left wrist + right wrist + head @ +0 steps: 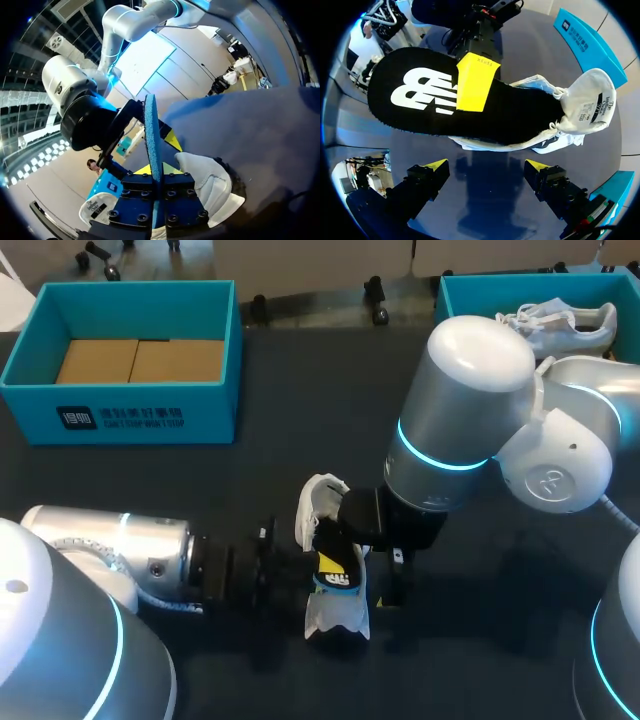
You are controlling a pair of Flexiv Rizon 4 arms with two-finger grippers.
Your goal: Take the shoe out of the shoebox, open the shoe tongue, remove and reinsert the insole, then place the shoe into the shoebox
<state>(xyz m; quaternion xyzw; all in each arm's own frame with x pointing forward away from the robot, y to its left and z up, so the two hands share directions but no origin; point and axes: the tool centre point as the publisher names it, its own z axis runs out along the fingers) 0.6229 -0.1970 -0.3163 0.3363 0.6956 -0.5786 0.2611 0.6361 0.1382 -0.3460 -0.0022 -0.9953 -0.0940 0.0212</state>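
My left gripper (156, 171) is clamped on the insole (420, 95) — one yellow fingertip (475, 82) lies flat on its black printed face, and in the left wrist view the insole stands edge-on between the fingers; its far end seems to sit inside the white shoe (338, 615), by the raised tongue (592, 102), though I can't be sure; the shoe lies on the dark table (300, 420), well apart from the blue shoebox (150, 412) at far left; my right gripper (486, 166) hovers just beside the shoe, fingers spread wide, holding nothing — a second white shoe (560, 325) lies in the other blue box (465, 290).
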